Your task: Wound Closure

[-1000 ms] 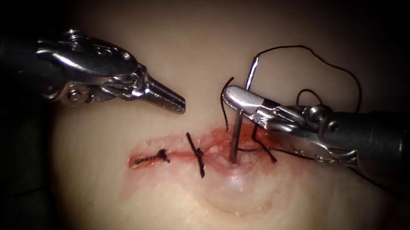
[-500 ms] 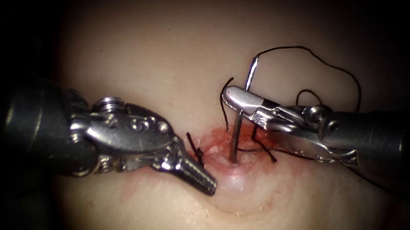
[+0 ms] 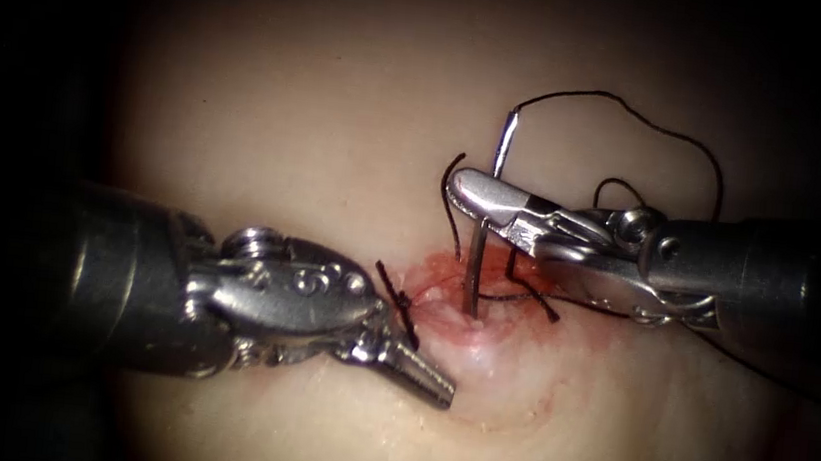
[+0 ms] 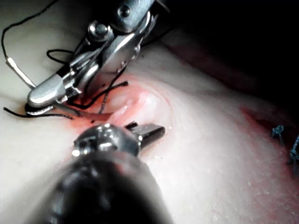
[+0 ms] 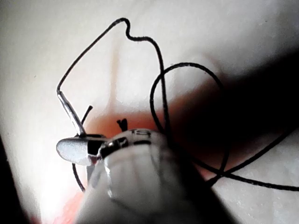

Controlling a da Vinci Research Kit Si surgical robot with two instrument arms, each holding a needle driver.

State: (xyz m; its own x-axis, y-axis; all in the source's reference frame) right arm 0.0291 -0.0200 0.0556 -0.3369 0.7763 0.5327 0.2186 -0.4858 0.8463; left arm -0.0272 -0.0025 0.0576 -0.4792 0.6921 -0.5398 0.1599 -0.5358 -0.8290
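**Needle upright in the cut, held by the right tool**

The right tool [image 3: 469, 198] comes in from the right side and its jaws are closed on the needle [image 3: 476, 267]. It grips the needle in the middle part of its curve. The needle stands almost upright: its lower end is inside the tissue [image 3: 340, 123] at the cut [image 3: 454, 300], and its back end rises above the jaws. From this back end the thread [image 3: 642, 117] goes up and makes a wide loop to the right, over the tool's shaft. Some more thread lies across the cut just beside the needle.

The left tool [image 3: 426, 378] is low on the left side of the cut. Its jaws are closed together and hold nothing; the tip rests on or just above the tissue, near the needle but apart from it. A finished stitch [image 3: 399, 300] crosses the cut beside this tool's wrist. Red fluid [image 3: 517, 271] colours the tissue around the needle.

In the left wrist view the left tool's tip [image 4: 149, 132] points at the raised tissue, and the right tool [image 4: 46, 95] is behind it.
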